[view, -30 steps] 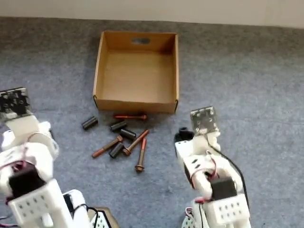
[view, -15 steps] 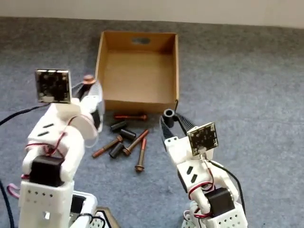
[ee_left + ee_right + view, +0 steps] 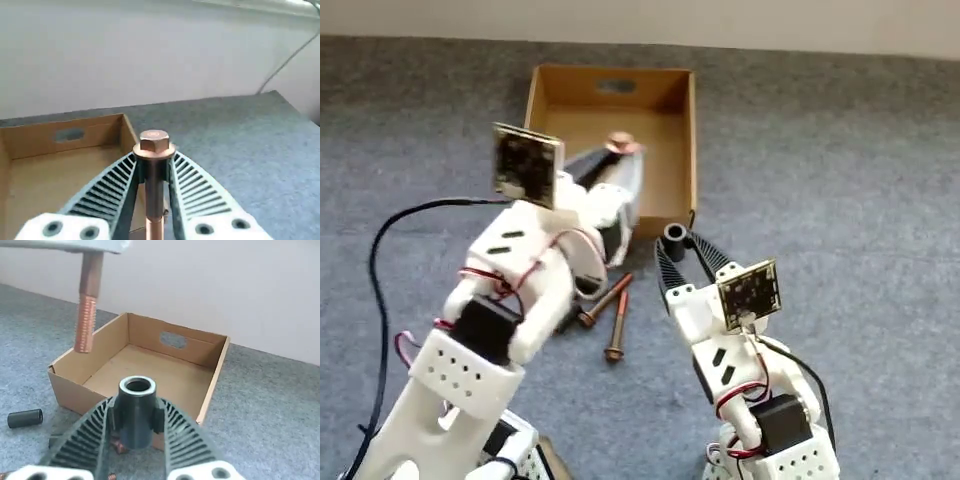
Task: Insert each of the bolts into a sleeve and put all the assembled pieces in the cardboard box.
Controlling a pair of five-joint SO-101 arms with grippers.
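**Bolt held above the box, sleeve held upright beside it, ready to be joined**

A copper-coloured bolt hangs upright, hexagonal head on top and threaded end down. The left gripper is clamped on its shaft just under the head. In the high view the bolt sits above the cardboard box, over its near half.

A black sleeve stands upright with its open bore facing up, pinched between the ribbed fingers of the right gripper. It is raised just in front of the box's near right corner. The two parts are near each other but apart.

To do this step well, the bolt's tip probably needs to come directly over the bore, with both parts kept vertical, then go straight down. Any tilt would likely catch the threads on the sleeve's rim.

On the grey carpet in front of the box lie four loose bolts, partly under the left arm. A loose sleeve lies on its side nearby. The left arm's bulk hides much of that pile from above. The box's front wall lies between the two parts, but both are held above it.
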